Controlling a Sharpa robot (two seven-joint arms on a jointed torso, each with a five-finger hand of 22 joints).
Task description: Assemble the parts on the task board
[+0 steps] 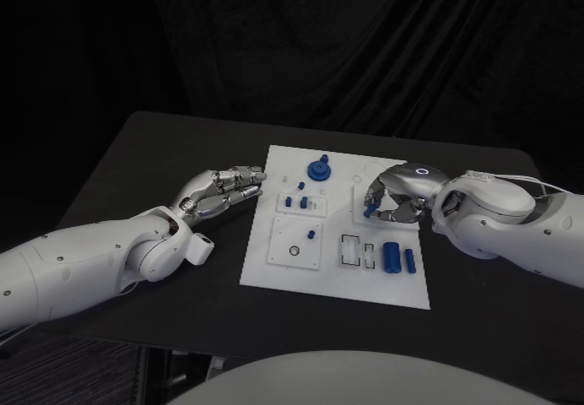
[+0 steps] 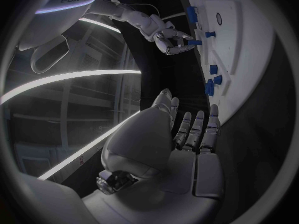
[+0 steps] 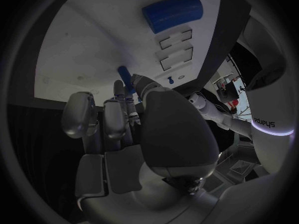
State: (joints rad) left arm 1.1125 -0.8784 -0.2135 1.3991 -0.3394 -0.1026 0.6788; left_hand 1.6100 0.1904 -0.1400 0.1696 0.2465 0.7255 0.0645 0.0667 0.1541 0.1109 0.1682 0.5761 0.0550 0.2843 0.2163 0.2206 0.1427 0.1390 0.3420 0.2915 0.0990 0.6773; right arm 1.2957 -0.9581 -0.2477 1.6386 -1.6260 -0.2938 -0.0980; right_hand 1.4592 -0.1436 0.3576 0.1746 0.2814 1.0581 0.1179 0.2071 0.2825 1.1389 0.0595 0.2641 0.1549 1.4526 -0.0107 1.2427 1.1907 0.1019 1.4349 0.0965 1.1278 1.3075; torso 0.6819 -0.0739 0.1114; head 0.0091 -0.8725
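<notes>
Parts lie scattered over the task board (image 1: 274, 266), the white plate in the middle of the black table (image 1: 134, 160). Your right hand (image 1: 392, 201) hangs over the board's right side, fingers bunched and pinching a slim blue peg (image 3: 126, 78); the right wrist view shows it nipped at its near end with the far end sticking out beyond the fingertips. Your left hand (image 1: 222, 194) waits just off the board's left edge, fingers loosely spread and holding nothing.

Treat the peg as light, rigid and probably smooth plastic: it won't bend, but it could swivel or slip in a fingertip pinch, so keep the hold firm and low on the shaft, leaving the tip free to enter a hole.

The blue cylinder (image 1: 391, 256) near the board's right edge looks fatter and easier; take it across its middle. The blue knob (image 1: 319, 170) at the far edge already stands upright on the board.
</notes>
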